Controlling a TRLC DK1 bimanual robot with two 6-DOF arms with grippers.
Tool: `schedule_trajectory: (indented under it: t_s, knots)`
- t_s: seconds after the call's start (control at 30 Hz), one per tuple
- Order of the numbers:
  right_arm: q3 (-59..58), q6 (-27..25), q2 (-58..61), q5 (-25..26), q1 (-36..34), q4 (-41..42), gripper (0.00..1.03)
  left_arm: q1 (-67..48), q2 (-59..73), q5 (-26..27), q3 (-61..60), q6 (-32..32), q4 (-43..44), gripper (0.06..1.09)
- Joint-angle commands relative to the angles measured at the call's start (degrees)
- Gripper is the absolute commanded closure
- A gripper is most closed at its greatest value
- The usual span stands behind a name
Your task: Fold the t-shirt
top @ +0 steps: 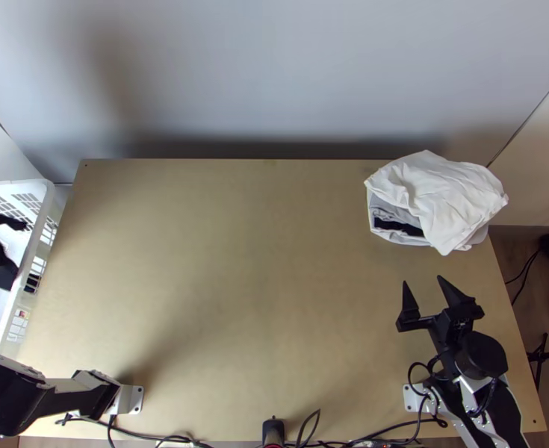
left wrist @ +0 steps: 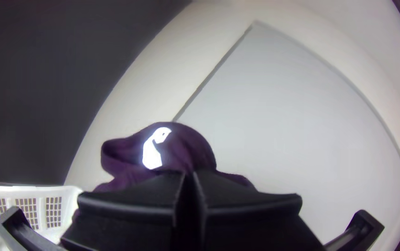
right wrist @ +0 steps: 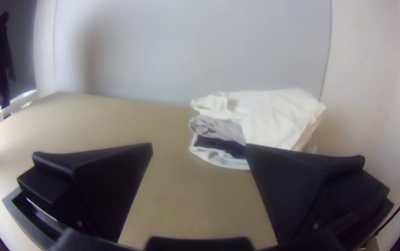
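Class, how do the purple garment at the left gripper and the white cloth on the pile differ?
The purple garment is dark with a bright white patch; the white cloth looks plain. The purple garment hangs from the left gripper, while the white cloth rests on the pile. The purple garment hangs long and narrow; the white cloth lies loosely bundled. Both are creased fabric.

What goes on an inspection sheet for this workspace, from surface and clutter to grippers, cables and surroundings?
Surface: light wooden table.
Job's things: dark purple garment with a white print, hanging by the basket.
Clutter: pile of cloths at the far right corner, white on top.
Left gripper: shut on the garment.
Right gripper: open, at the table's right side.
Cables: black cables along the near edge.
Surroundings: white basket at left, grey wall behind.
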Motion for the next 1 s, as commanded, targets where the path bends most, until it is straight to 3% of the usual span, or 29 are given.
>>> schedule_trajectory:
  t_s: [0.0, 0.23, 0.37, 0.47, 0.63, 0.67, 0.8, 0.87, 0.97]
  knots:
    - [-0.25, 0.8, 0.01, -0.06, -0.31, 1.24, 0.1, 9.83, -0.15, 1.21, -2.95, 11.11, -0.39, 1.05]
    - [-0.42, 1.5, 0.01, -0.06, -0.31, 1.68, 0.1, 16.77, 1.6, 1.56, -4.53, 26.84, -6.01, 1.05]
    - [-0.51, 2.12, -0.08, -0.06, -0.31, 2.12, 0.1, 16.16, -0.59, 2.09, -4.18, 26.23, -8.3, 1.05]
    - [-0.51, 2.12, -0.16, -0.06, -0.66, 2.2, 0.1, 13.7, -3.58, 3.94, -6.2, 21.57, -9.79, 1.05]
    - [-0.51, 2.73, -0.25, -0.06, -2.15, 2.38, 0.1, -2.21, -12.99, 4.03, -18.59, 18.93, -11.02, 1.05]
    - [-0.51, 3.0, -0.25, -0.06, -2.15, 2.64, 0.1, -8.01, -15.27, 1.65, -21.4, 18.41, -10.67, 1.05]
    - [-0.95, 2.91, -0.25, -0.24, -1.89, 4.75, 0.1, -40.71, -19.49, -17.33, -30.46, 17.88, -9.27, 1.05]
    - [-1.13, 2.82, -0.25, -0.33, -1.36, 5.72, 0.1, -58.11, -19.49, -26.03, -36.61, 16.03, -3.03, 1.05]
    - [-1.22, 2.82, -0.25, -0.42, -0.92, 5.81, 0.1, -80.43, -14.13, -33.77, -43.29, 12.69, 7.87, 1.05]
